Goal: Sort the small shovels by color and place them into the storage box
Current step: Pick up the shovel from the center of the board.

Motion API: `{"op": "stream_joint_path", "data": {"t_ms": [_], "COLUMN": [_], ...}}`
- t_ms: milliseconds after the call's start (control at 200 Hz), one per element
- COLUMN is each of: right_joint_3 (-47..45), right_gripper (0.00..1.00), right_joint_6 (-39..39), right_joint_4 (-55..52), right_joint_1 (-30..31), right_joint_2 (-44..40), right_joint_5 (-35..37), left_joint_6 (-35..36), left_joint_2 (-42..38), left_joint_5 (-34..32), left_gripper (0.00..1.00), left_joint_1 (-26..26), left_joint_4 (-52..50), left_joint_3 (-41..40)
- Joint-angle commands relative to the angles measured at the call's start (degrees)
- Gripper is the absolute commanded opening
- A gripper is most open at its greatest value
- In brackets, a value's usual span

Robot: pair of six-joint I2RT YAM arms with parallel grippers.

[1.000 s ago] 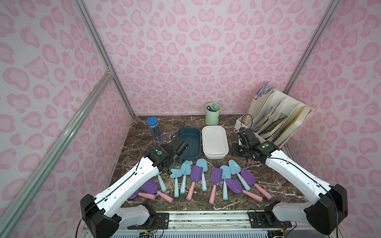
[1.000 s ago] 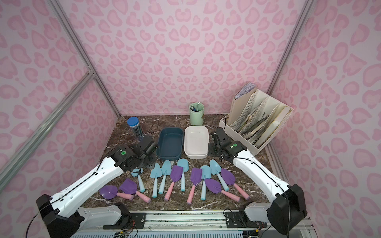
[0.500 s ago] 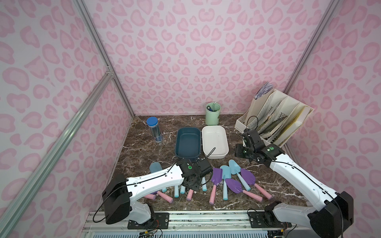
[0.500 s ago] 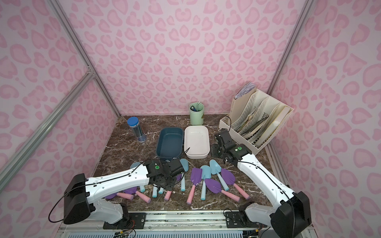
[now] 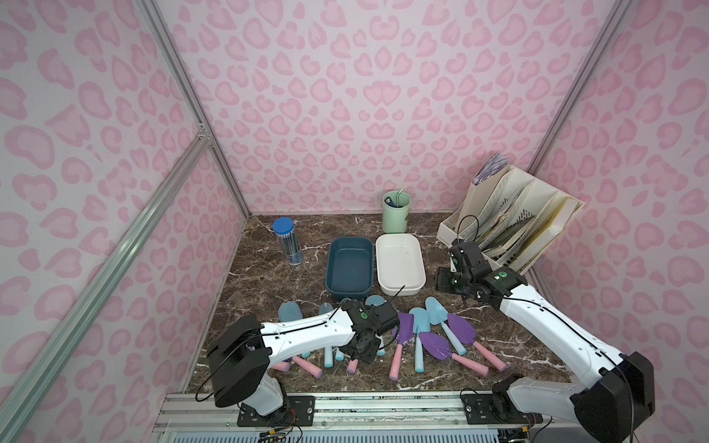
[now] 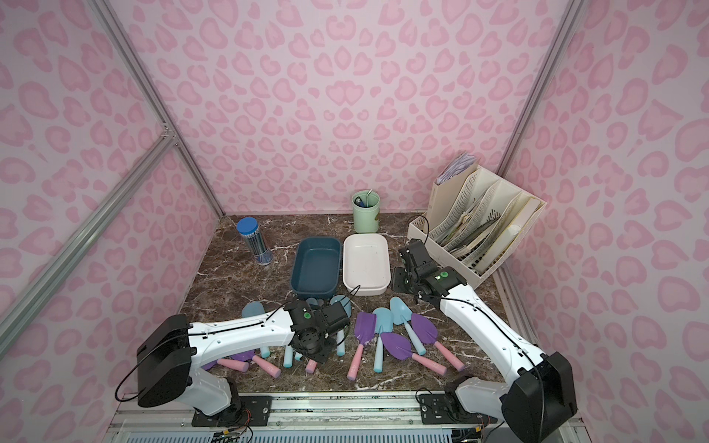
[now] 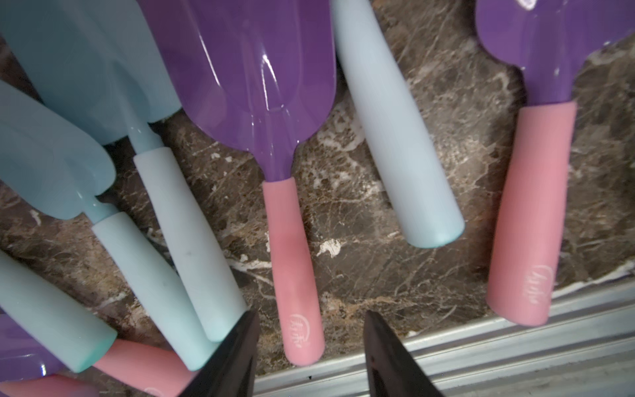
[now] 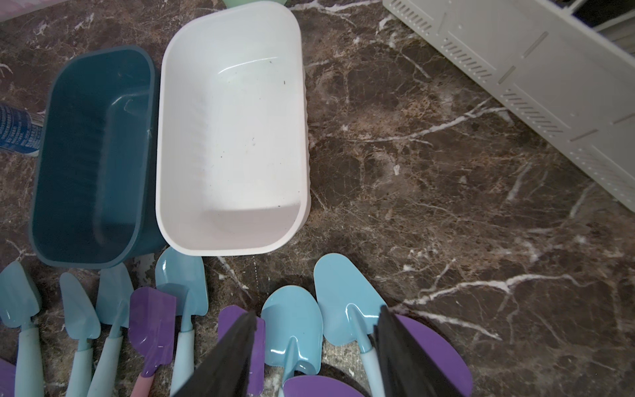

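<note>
**Left gripper** (image 7: 311, 321): jaws parted, set either side of the pink handle of a purple shovel (image 7: 257, 79) without touching it, near the table's front rail (image 7: 515, 350).

**Right gripper** (image 8: 316, 312): parted and empty, held above the small shovels (image 5: 419, 326) rowed before the boxes. Bare marble (image 8: 429, 172) is left alongside.

A second earlier the left gripper was held by the dark-blue box (image 5: 349, 268). This box and the white box (image 5: 399, 261) are seen bare inside.
</note>
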Motion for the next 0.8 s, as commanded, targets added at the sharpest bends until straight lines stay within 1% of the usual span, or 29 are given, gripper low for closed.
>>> {"op": "stream_joint_path", "data": {"t_ms": [0, 350, 680, 795], "right_joint_3": [0.1, -0.2, -0.8, -0.9], "right_gripper": [0.61, 0.61, 0.61, 0.61], "right_joint_6": [-0.2, -0.4, -0.4, -0.5], "right_joint_4": [1.1, 0.9, 1.4, 1.6], "right_joint_1": [0.0, 0.0, -0.1, -0.1], "right_joint_2": [0.3, 0.5, 1.1, 1.8], "right_joint_5": [-0.7, -0.7, -0.6, -1.0], "left_joint_6": [1.0, 1.2, 1.5, 1.5], "left_joint_2": [0.9, 4.5, 4.5, 4.6], "left_joint_5": [0.2, 0.0, -0.8, 0.2], "left_gripper": [0.56, 0.56, 0.56, 0.55], "left_joint_1": [0.0, 0.4, 1.6, 1.6], "left_joint_4": [0.5, 2.3, 2.5, 3.6], "left_joint_3": [-0.3, -0.9, -2.9, -3.5]}}
